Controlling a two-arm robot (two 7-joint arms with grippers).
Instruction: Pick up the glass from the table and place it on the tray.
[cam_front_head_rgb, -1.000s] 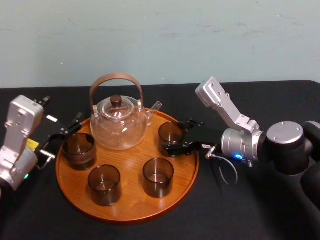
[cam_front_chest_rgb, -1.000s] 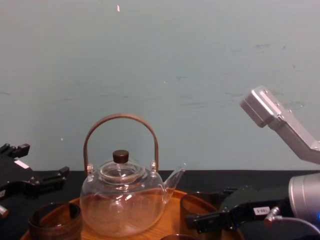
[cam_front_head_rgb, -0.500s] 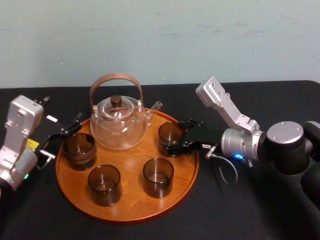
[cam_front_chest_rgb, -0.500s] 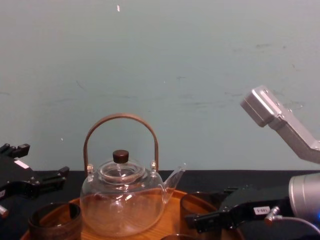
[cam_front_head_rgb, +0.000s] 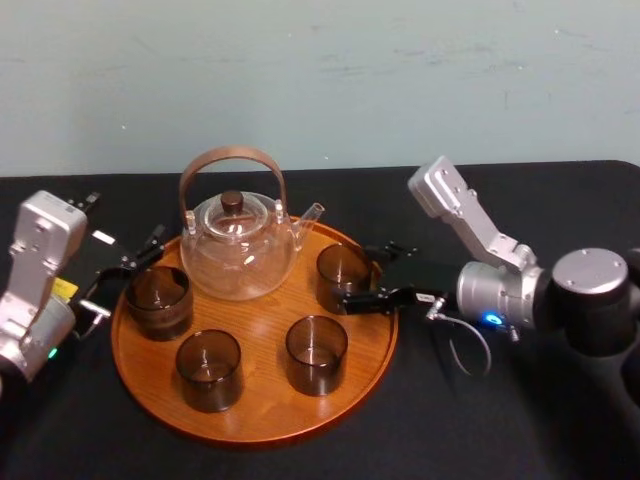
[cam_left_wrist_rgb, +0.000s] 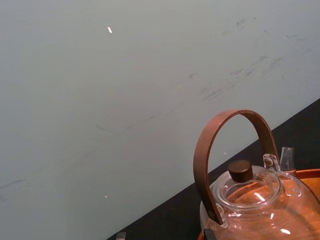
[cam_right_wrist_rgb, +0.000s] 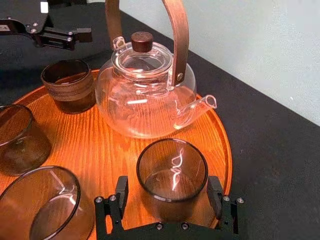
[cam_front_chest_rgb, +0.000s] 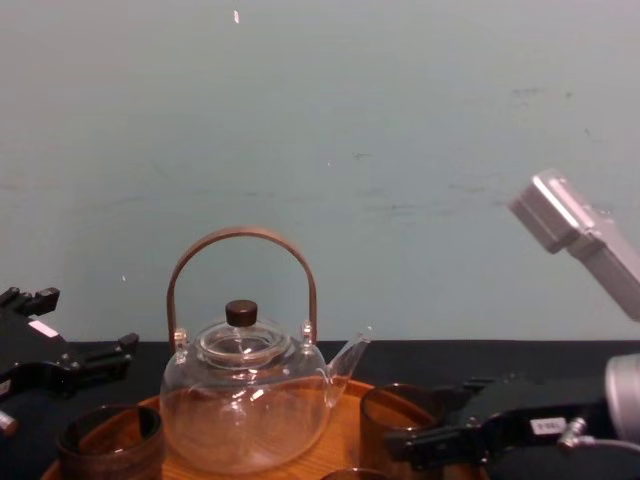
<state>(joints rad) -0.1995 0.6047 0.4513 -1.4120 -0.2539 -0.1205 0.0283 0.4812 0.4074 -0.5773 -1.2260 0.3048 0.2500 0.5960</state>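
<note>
Head view, tray (cam_front_head_rgb: 372, 340) holds teapot (cam_front_head_rgb: 238, 245), four empty glasses (cam_front_head_rgb: 316, 352), right claw (cam_front_head_rgb: 357, 273) apart around one, left claw (cam_front_head_rgb: 125, 272) apart nearby.

Even indoor light, soft sheen on tray (cam_front_head_rgb: 260, 400)

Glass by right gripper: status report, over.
Right gripper open, straddling glass, not touching. Glass upright on tray. Left gripper parked by tray's left rim. Teapot spout close by.

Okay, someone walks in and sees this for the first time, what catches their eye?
The clear glass teapot with its arched brown handle, at the back of the round wooden tray, four dark glasses set before it. Then the right gripper, open, flanking the right rear glass at the tray's right edge; the left gripper sits open by the tray's left edge.
</note>
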